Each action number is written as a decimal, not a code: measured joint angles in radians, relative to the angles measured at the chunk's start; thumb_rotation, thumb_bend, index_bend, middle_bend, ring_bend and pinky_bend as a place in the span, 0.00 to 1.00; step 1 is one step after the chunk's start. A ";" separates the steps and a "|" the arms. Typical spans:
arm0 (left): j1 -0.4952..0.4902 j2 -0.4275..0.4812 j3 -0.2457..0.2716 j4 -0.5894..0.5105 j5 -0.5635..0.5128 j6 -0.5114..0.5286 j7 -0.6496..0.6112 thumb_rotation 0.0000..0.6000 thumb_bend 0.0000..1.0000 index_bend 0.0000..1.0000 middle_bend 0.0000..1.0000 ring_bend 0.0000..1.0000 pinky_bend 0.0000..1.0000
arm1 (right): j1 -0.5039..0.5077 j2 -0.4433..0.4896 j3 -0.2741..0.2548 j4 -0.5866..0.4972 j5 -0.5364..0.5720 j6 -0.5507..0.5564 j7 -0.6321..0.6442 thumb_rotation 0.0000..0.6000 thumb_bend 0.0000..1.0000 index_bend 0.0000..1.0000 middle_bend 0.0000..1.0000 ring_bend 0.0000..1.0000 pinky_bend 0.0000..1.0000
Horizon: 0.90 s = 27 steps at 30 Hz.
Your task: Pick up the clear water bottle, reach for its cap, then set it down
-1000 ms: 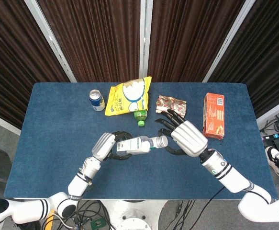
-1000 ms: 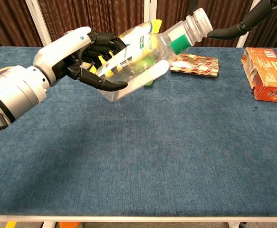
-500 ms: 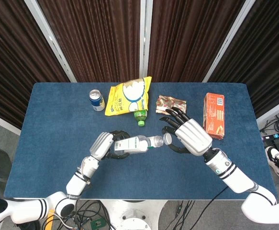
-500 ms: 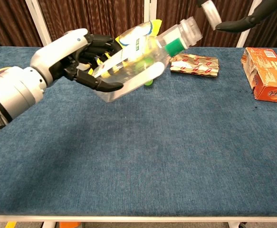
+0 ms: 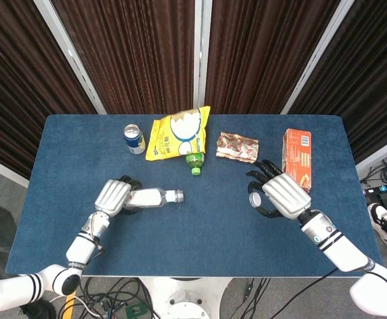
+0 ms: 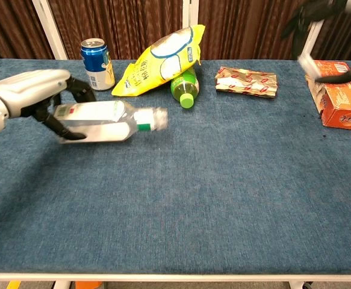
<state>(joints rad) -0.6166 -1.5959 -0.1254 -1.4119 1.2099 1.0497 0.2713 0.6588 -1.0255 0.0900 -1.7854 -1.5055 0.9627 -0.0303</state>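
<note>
Set-down step in hand, judging by the scene: clear water bottle (image 5: 150, 197) gripped around its body by the left hand (image 5: 113, 197), lying on its side at lower left of centre in the head view, low over the blue table (image 5: 200, 246) or already on it; contact cannot be told, and the chest view is blurred there. Long axis close to horizontal across the frame, base tucked inside the left hand, neck and mouth pointing toward frame right, a little downward in the chest view. Mouth apparently uncapped. White cap (image 5: 255, 198) pinched in the fingers of the right hand (image 5: 283, 197), at right of centre in the head view, well apart from the bottle and just below the orange box (image 5: 297, 159). In the chest view only dark fingertips and a pale blur at upper right. Next move likely calls for lowering the bottle fully to rest, easing the left fingers apart slowly and steadying against a roll, since a round body lies on its side.
</note>
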 measured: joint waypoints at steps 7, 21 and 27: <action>0.033 0.049 0.009 -0.107 -0.058 0.029 0.076 1.00 0.28 0.09 0.19 0.07 0.27 | 0.028 -0.123 -0.025 0.093 0.019 -0.075 -0.068 1.00 0.24 0.45 0.15 0.00 0.00; 0.141 0.146 0.003 -0.168 0.058 0.218 -0.062 1.00 0.23 0.09 0.18 0.06 0.26 | 0.092 -0.374 -0.045 0.335 0.100 -0.181 -0.264 1.00 0.24 0.19 0.09 0.00 0.00; 0.172 0.185 -0.004 -0.145 0.076 0.250 -0.138 1.00 0.23 0.10 0.18 0.06 0.22 | 0.072 -0.358 -0.047 0.324 0.118 -0.138 -0.285 1.00 0.23 0.06 0.08 0.00 0.00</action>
<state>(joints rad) -0.4448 -1.4112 -0.1294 -1.5570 1.2861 1.2995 0.1336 0.7305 -1.3837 0.0427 -1.4617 -1.3872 0.8246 -0.3151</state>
